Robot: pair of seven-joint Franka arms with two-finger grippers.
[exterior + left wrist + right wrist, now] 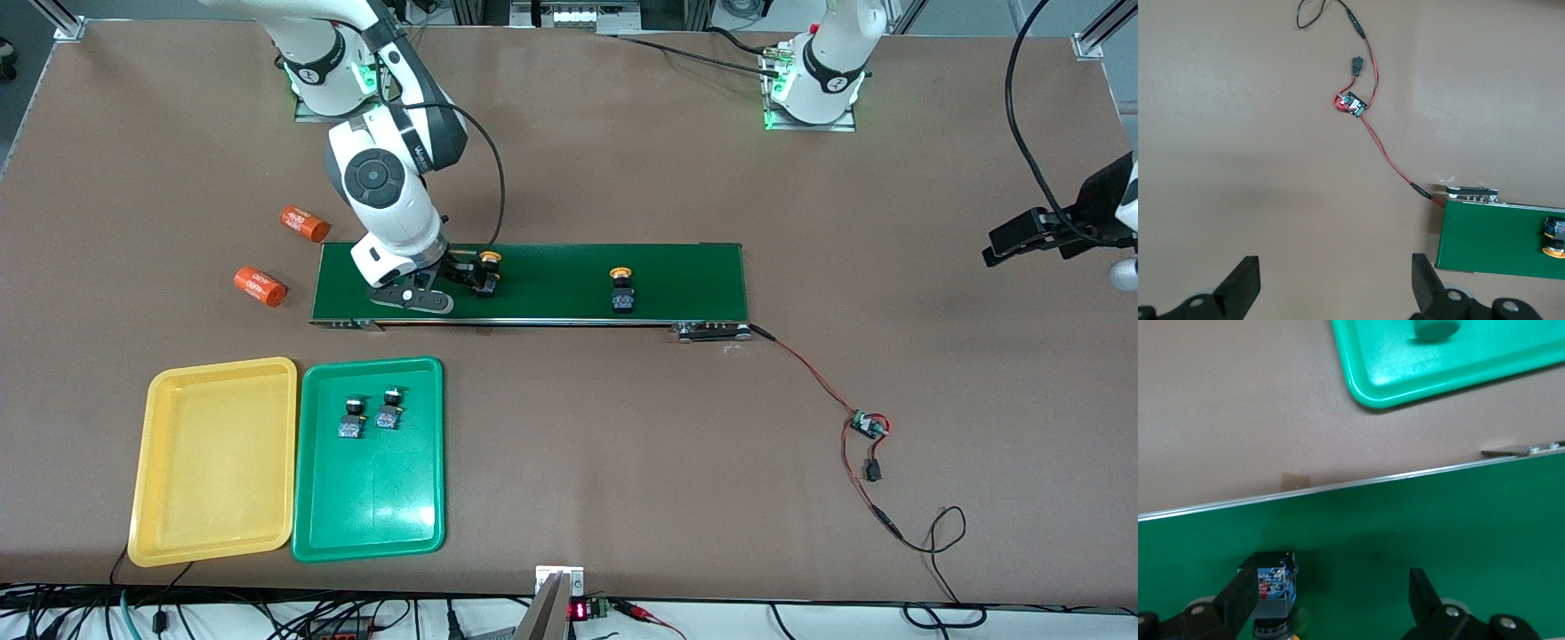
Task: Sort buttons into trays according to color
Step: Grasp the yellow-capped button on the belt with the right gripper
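Two green buttons [369,416] are already laid in the green tray [369,524]; two yellow buttons [487,272] [622,289] are left on the belt [551,283]. The right gripper [462,271] is spread wide and empty beside the nearer one. Light, rigid and top-heavy, it is probably best pinched across its black body. The yellow tray [213,524] is kept free. The left gripper [1335,283] is held open, waiting.

White digits are printed on two orange cylinders [260,286] [305,223] beside the right pincer [462,271], too small to be read; red digits on a display [578,611] likewise.
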